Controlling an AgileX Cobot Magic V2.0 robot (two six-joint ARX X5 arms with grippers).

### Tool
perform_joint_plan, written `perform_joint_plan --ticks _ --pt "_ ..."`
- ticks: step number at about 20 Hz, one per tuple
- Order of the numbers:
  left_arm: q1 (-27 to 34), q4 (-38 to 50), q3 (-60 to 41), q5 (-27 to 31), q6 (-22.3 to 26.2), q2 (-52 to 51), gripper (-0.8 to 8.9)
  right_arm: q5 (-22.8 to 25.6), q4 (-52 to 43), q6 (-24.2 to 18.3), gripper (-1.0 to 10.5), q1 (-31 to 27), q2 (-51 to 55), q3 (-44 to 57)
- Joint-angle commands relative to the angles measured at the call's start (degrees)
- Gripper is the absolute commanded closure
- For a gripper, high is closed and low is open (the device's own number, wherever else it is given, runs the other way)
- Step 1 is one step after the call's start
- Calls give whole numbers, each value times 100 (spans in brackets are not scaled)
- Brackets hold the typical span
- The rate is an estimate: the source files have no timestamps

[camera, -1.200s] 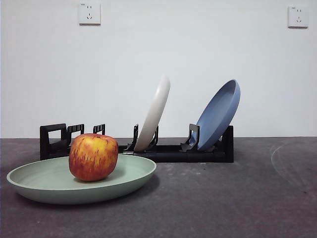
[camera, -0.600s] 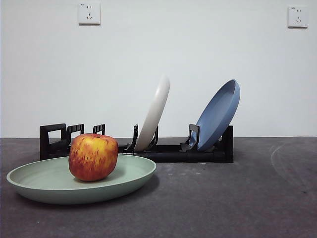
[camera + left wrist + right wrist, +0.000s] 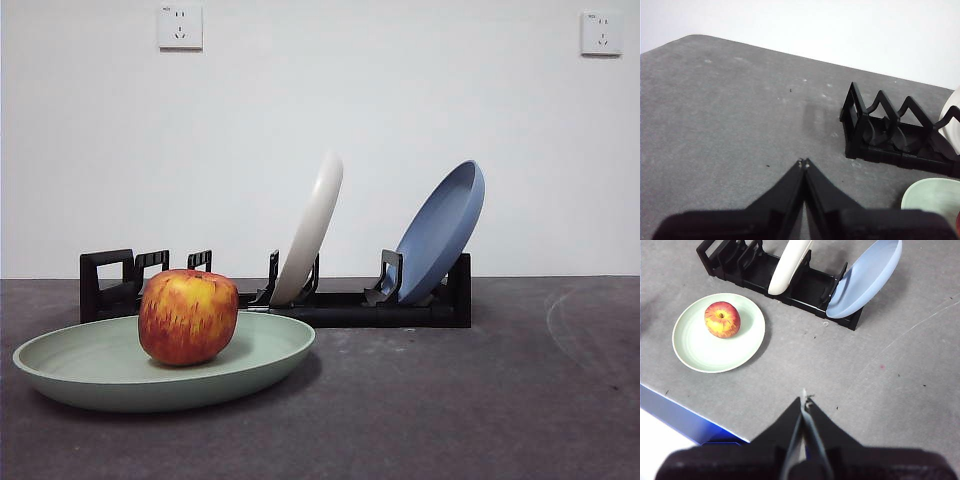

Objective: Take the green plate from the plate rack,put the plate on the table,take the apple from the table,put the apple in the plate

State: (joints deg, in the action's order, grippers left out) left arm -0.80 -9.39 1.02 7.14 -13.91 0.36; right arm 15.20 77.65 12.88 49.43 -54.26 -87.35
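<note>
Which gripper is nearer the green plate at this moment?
Probably left. The left gripper hangs shut just off the green plate, whose rim shows close by in its wrist view. The right gripper, also shut, is pulled back high, seeing plate and apple from afar.

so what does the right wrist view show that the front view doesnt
Only the right wrist view shows the right gripper, jaws shut above the bare table, and the table's near edge with blue beyond it. It also shows from above that the apple sits off-centre in the green plate.

Only the front view shows the wall behind, with two sockets.

Both show the apple in the green plate, and the plate rack holding the cream-white plate and the blue plate.
</note>
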Motion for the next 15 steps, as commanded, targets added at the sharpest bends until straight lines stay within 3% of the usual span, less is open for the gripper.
perform_joint_plan --ticks 1,15 --pt "0 39 -39 -7 90 -7 817 24 129 48 945 2 2 39" --pt "0 35 -39 -4 90 358 817 24 129 50 945 2 2 39"
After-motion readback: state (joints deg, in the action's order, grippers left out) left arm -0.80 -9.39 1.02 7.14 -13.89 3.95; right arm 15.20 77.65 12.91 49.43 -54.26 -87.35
